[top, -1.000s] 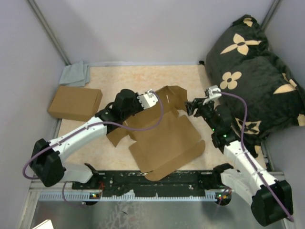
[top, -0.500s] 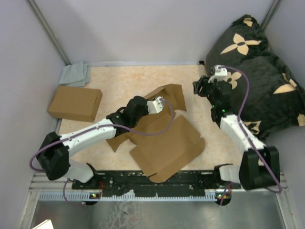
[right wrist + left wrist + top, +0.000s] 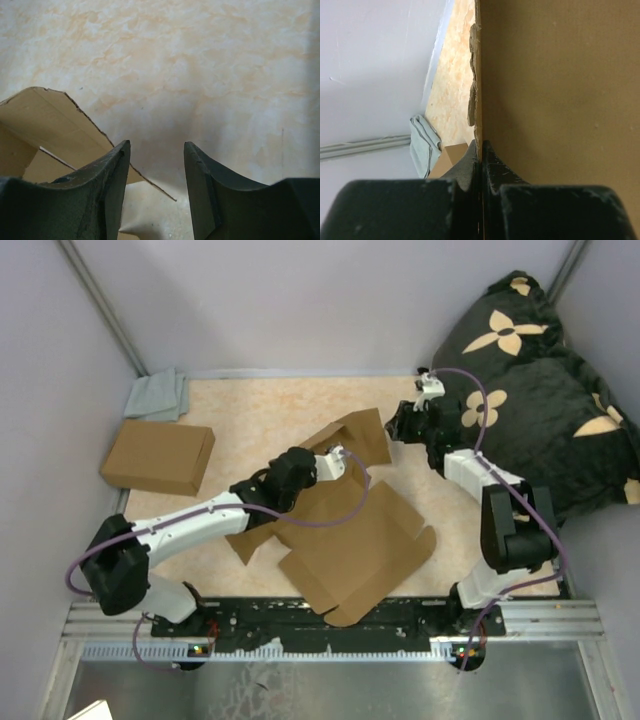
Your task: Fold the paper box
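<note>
Brown cardboard paper box point(image 3: 355, 535) lies partly unfolded on the bench point(image 3: 250, 410).
I see my left claw point(image 3: 481, 152) pinching its raised flap edge; my right claw point(image 3: 156, 155) hangs spread, empty, just beside that flap.

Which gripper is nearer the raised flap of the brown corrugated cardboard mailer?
Left: the left gripper is clamped on the raised flap; the right gripper hangs open at its right corner, gripping nothing.

Soft, even light is coming from overhead, with no glare and only faint shadows on the table point(image 3: 250, 400). On my left wrist view the paper box point(image 3: 560, 100) fills the right half of the frame, close up, its edge fairly sharp. My right fingers point(image 3: 107, 195) loom dark and soft-edged, while the tabletop beyond is crisp and bright.
</note>
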